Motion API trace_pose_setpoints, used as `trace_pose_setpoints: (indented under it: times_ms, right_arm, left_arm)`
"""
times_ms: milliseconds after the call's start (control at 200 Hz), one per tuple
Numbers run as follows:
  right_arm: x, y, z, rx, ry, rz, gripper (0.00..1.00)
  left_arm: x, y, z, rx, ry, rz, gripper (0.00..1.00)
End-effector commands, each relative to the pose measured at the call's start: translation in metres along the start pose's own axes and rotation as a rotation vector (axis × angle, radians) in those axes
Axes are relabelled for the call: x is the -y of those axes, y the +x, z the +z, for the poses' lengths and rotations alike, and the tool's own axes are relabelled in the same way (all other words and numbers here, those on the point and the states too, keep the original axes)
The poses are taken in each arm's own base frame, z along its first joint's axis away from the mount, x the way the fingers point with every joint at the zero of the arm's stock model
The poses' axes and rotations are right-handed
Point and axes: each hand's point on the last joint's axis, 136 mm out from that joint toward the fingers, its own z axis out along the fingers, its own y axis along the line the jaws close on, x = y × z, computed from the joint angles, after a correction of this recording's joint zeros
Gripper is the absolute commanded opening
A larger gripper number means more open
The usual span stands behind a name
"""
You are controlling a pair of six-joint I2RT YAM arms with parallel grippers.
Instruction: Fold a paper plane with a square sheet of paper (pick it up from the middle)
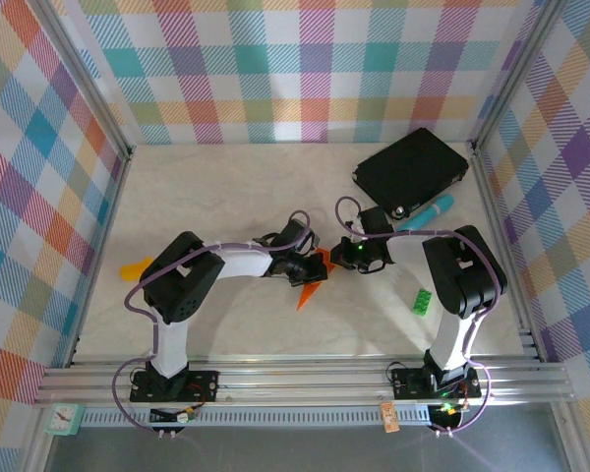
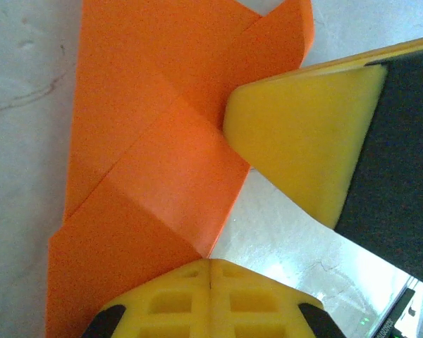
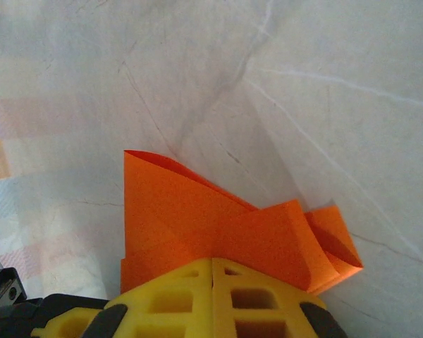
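The square sheet of paper (image 1: pixel 308 293), bright orange, lies on the table folded into a narrow pointed shape with creased flaps. Its point faces the near edge. Both grippers meet over its far end. My left gripper (image 1: pixel 309 266) is shut. In the left wrist view its yellow fingertips (image 2: pixel 211 271) rest at a corner of the folded paper (image 2: pixel 148 141), with a right gripper finger (image 2: pixel 296 141) close beside them. My right gripper (image 1: pixel 332 260) is also shut. Its tips (image 3: pixel 213 266) press down on the paper (image 3: pixel 197 218), whose flaps lift a little.
A black rectangular pad (image 1: pixel 410 167) lies at the back right with a teal cylinder (image 1: pixel 428 210) in front of it. A small green block (image 1: pixel 424 300) sits by the right arm. A small yellow-orange piece (image 1: pixel 133 267) lies at the left. Plaid walls enclose the table (image 1: pixel 226 187).
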Motion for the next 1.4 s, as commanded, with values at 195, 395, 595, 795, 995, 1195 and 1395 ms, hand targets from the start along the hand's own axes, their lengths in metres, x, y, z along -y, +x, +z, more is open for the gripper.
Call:
trace_pose_setpoints:
  times_ms: [195, 395, 595, 795, 995, 1195, 1395]
  right_arm:
    - [0.043, 0.015, 0.011, -0.061, 0.172, 0.044, 0.03]
    - [0.027, 0.009, 0.006, -0.066, 0.121, -0.004, 0.06]
    - [-0.035, -0.004, -0.017, -0.058, -0.058, -0.112, 0.20]
    - [-0.060, 0.002, -0.039, -0.048, 0.003, -0.120, 0.36]
    - [-0.058, 0.028, -0.044, -0.068, 0.180, -0.017, 0.60]
    - [-0.053, 0.049, -0.050, -0.035, 0.379, 0.068, 0.72]
    - [-0.053, 0.053, -0.036, -0.026, 0.472, 0.146, 0.71]
  left_arm:
    - [-0.042, 0.047, -0.015, -0.067, -0.087, -0.086, 0.02]
    - [-0.044, 0.059, -0.050, 0.000, -0.081, -0.127, 0.22]
    - [-0.042, 0.035, -0.097, 0.138, -0.064, -0.143, 0.41]
    - [-0.071, 0.006, -0.143, 0.310, -0.140, -0.148, 0.58]
    - [-0.107, -0.010, -0.181, 0.491, -0.285, -0.159, 0.82]
    - [-0.128, -0.007, -0.196, 0.554, -0.340, -0.172, 1.00]
    - [-0.136, 0.000, -0.205, 0.579, -0.328, -0.162, 1.00]
